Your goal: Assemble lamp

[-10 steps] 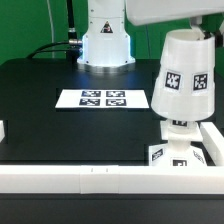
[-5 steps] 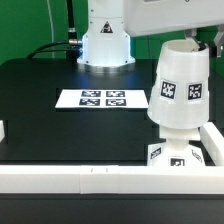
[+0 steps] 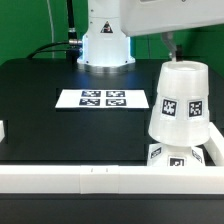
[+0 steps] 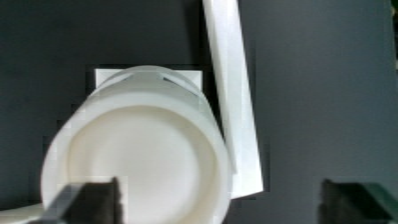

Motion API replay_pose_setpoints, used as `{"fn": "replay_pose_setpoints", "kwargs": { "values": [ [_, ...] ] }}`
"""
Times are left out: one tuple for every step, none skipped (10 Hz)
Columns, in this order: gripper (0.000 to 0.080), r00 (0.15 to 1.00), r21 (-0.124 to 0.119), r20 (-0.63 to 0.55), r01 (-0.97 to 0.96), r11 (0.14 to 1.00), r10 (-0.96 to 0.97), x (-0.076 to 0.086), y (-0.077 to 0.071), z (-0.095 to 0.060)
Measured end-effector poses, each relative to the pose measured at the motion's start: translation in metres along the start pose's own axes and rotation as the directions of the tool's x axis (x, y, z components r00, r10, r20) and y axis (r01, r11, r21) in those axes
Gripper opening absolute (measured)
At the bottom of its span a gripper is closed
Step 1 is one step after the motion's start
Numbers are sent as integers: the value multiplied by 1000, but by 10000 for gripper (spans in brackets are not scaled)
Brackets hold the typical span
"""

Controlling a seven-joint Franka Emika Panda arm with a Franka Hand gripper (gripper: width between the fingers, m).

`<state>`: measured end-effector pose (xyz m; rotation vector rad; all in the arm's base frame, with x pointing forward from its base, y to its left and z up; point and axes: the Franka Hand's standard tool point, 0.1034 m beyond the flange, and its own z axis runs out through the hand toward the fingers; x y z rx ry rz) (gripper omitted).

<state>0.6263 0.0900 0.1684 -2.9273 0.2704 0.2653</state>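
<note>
Our gripper [image 4: 221,196] hangs with fingers spread above the shade [image 3: 180,100], which sits on the base [image 3: 178,156] at the exterior view's near right, and we judge a brushing finger could tip it.

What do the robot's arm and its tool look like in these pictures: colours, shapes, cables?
The arm is white, with smooth rounded shells and a thick cylindrical base. A black cable runs behind that base. The tool has two dark, blocky fingers; in the exterior view one thin grey finger and a dark one show above the shade. A triangular warning label can be made out on the arm's base.
</note>
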Motion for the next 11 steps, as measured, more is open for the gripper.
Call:
{"fn": "replay_pose_setpoints", "kwargs": {
  "values": [
    [590,1000,1,-3,-8,1000,8,-1,0,-7],
    [680,1000,0,1,-24,1000,24,-5,-2,-14],
    [694,999,-6,1,-39,999,39,-8,-5,-22],
    [694,996,-31,-17,-86,996,86,-11,-11,-29],
    [698,997,-52,-31,-76,996,74,-13,-18,-32],
    [698,997,-48,-24,-72,996,71,-12,-14,-29],
    [698,997,-48,-23,-76,996,75,-11,-12,-28],
    [698,997,-48,-23,-74,996,73,-12,-13,-28],
    [698,997,-48,-22,-74,996,73,-12,-13,-27],
    [698,997,-48,-22,-74,996,73,-12,-13,-27],
    [698,997,-49,-22,-74,996,73,-12,-13,-27]
  ]
}}
